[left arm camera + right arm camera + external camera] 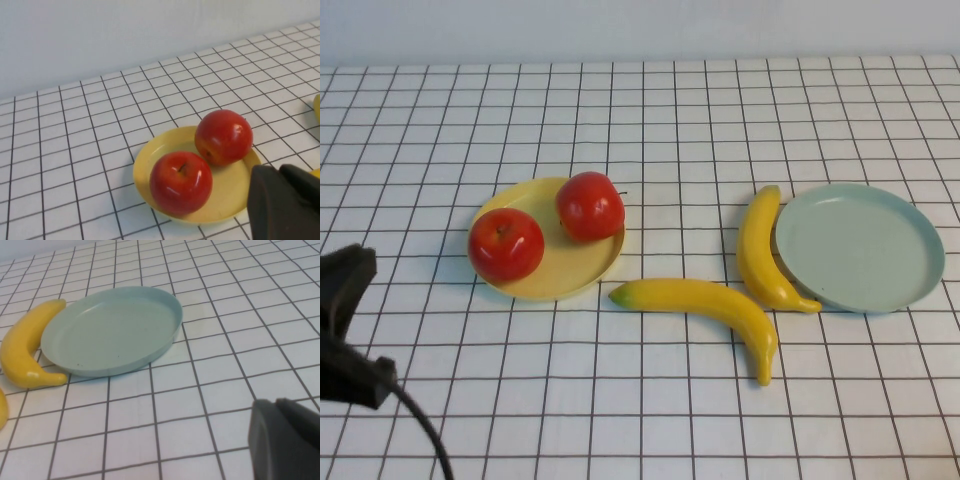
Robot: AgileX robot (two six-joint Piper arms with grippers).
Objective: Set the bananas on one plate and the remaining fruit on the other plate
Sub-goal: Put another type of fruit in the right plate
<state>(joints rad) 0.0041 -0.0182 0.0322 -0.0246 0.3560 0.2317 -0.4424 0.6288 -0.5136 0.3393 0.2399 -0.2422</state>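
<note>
Two red apple-like fruits (506,244) (589,206) sit on the pale yellow plate (555,278); the left wrist view shows them too (181,182) (223,136). The pale blue-green plate (860,245) holds nothing. One banana (760,250) lies on the table against its left rim, also in the right wrist view (22,352). The second banana (705,305) lies on the table nearer me. My left gripper (350,265) is shut and empty, left of the yellow plate. My right gripper (277,407) is shut, empty, near the blue-green plate and outside the high view.
A white cloth with a black grid (640,400) covers the table. A pale wall (640,30) runs along the far edge. The left arm's black cable (425,430) trails toward the near left corner.
</note>
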